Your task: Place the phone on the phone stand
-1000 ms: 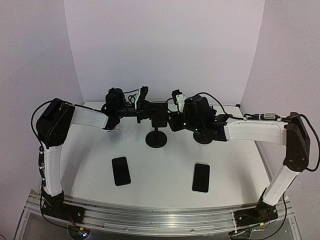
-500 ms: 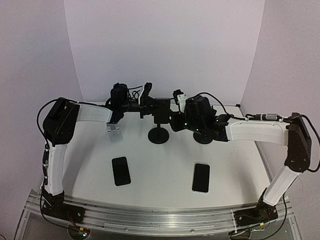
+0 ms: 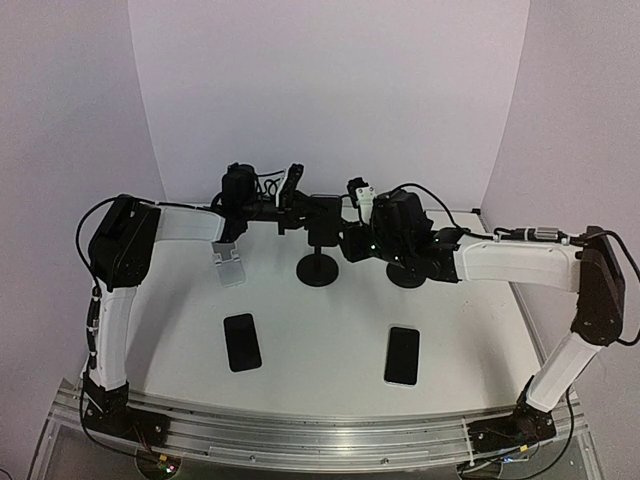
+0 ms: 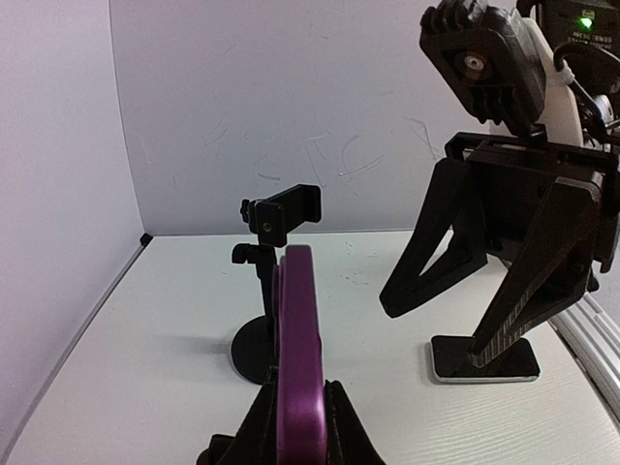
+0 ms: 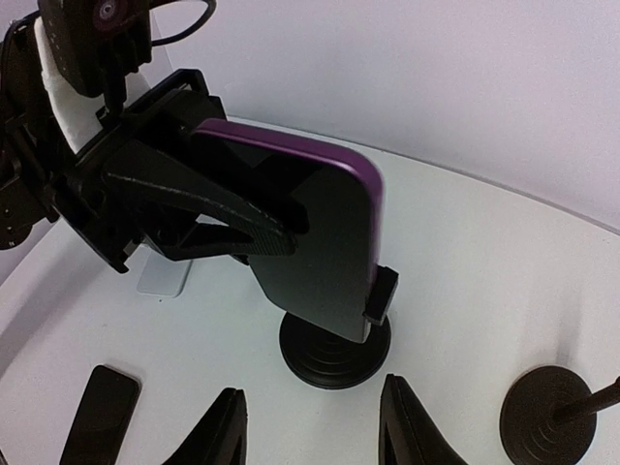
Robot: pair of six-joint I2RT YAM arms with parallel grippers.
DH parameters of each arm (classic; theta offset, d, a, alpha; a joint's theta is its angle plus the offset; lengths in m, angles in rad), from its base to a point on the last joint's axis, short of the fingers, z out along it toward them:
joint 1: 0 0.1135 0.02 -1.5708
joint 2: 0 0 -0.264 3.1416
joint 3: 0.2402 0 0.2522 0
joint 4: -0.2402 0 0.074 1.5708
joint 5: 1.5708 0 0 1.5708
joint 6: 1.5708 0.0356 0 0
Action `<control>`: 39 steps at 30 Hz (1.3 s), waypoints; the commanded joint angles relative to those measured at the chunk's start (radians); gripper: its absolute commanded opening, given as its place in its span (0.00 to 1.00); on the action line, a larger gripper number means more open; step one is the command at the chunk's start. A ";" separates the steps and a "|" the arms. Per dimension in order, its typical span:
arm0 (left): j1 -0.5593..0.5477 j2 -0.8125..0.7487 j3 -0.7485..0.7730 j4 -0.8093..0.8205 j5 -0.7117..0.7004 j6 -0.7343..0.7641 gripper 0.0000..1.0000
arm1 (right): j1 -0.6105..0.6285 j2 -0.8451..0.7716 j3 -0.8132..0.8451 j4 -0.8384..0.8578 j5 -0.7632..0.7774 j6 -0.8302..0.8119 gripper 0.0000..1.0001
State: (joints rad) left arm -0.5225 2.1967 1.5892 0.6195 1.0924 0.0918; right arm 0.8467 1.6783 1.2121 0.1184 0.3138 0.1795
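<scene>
My left gripper (image 3: 303,213) is shut on a purple-cased phone (image 3: 322,220) and holds it upright over a black phone stand (image 3: 318,270). In the right wrist view the phone (image 5: 320,242) has its lower right edge against the stand's clamp jaw (image 5: 383,295), above the round base (image 5: 334,351). In the left wrist view the phone (image 4: 295,349) is edge-on between my fingers (image 4: 334,426), and its stand is hidden. My right gripper (image 3: 350,240) is open and empty just in front of that stand; it also shows in the right wrist view (image 5: 312,426).
A second black stand (image 4: 281,218) stands to the right (image 3: 405,275). A black phone (image 3: 241,341), a silver-edged phone (image 3: 402,354) and a flat white object (image 3: 230,263) lie on the table. The back wall is close behind.
My left gripper has moved right and slightly back with the purple phone. The stand under it now sits a little further right. The right arm has barely moved.
</scene>
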 commanded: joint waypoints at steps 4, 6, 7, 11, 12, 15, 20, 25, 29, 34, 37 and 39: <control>0.023 0.023 0.028 -0.048 0.040 -0.062 0.21 | 0.003 -0.042 0.006 0.012 0.001 -0.008 0.41; 0.024 0.021 0.030 -0.042 0.045 -0.065 0.23 | 0.002 -0.042 0.006 0.012 0.001 -0.008 0.41; 0.025 0.020 0.031 -0.041 0.049 -0.066 0.24 | 0.003 -0.042 0.006 0.011 0.000 -0.008 0.42; 0.033 -0.001 0.016 -0.030 0.059 -0.067 0.43 | 0.003 -0.056 0.005 0.001 0.007 -0.003 0.45; 0.038 -0.013 0.005 -0.022 0.062 -0.066 0.47 | 0.003 -0.062 0.005 -0.011 0.017 0.001 0.46; 0.057 -0.052 -0.031 -0.024 0.073 -0.048 0.59 | 0.003 -0.077 0.021 -0.088 0.078 0.043 0.52; 0.095 -0.136 -0.076 -0.127 0.079 0.054 0.67 | -0.025 -0.127 0.037 -0.251 0.048 0.170 0.67; 0.120 -0.212 -0.141 -0.146 0.079 0.077 0.71 | -0.112 -0.177 0.136 -0.495 0.010 0.291 0.75; 0.123 -0.255 -0.191 -0.131 0.061 0.068 0.72 | -0.194 -0.178 0.261 -0.692 0.022 0.326 0.87; 0.128 -0.304 -0.235 -0.131 0.061 0.064 0.72 | -0.358 -0.106 0.451 -0.894 -0.115 0.203 0.86; 0.132 -0.326 -0.249 -0.143 0.063 0.073 0.72 | -0.460 -0.037 0.538 -0.974 -0.261 0.033 0.85; 0.135 -0.336 -0.256 -0.152 0.060 0.078 0.72 | -0.493 0.006 0.576 -1.009 -0.375 -0.116 0.85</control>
State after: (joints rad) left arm -0.3935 1.9299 1.3498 0.4757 1.1492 0.1474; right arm 0.4203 1.5959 1.7112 -0.7194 0.1729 0.3266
